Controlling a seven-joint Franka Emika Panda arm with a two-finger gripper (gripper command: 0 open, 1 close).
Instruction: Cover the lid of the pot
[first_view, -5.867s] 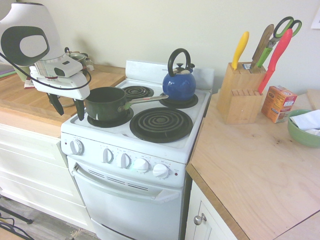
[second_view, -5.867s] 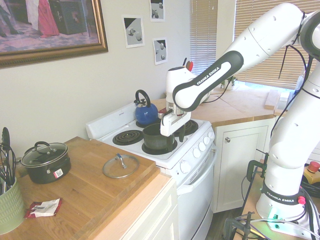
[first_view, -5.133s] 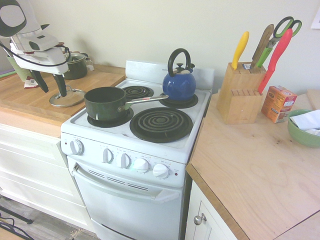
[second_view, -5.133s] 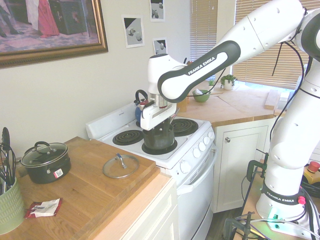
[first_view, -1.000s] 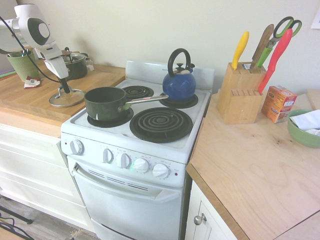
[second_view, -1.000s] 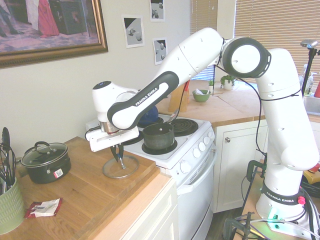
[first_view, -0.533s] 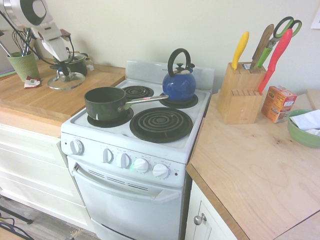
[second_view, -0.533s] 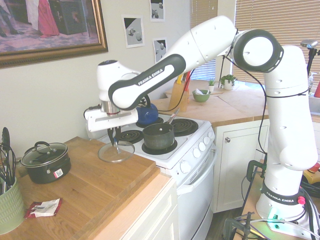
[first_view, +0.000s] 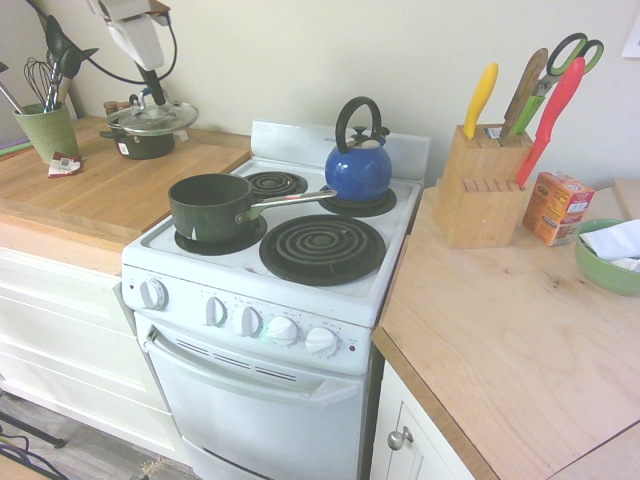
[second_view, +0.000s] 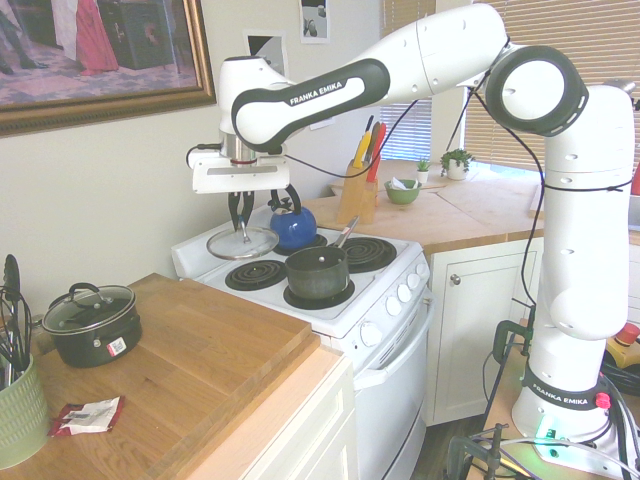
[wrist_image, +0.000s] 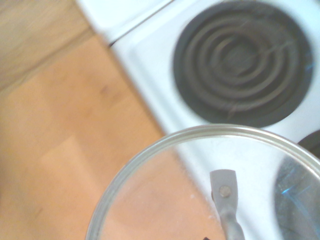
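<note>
Lid (second_view: 241, 242) held aloft by gripper (second_view: 241, 224).
Fingers pinched together on the lid's top handle; lid hangs level above the stove's (second_view: 385, 275) back corner, apart from the uncovered green pot (second_view: 317, 272) on the front burner.

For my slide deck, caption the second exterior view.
Gripper carries the glass lid by its handle above the stove, green pot waiting uncovered.
</note>
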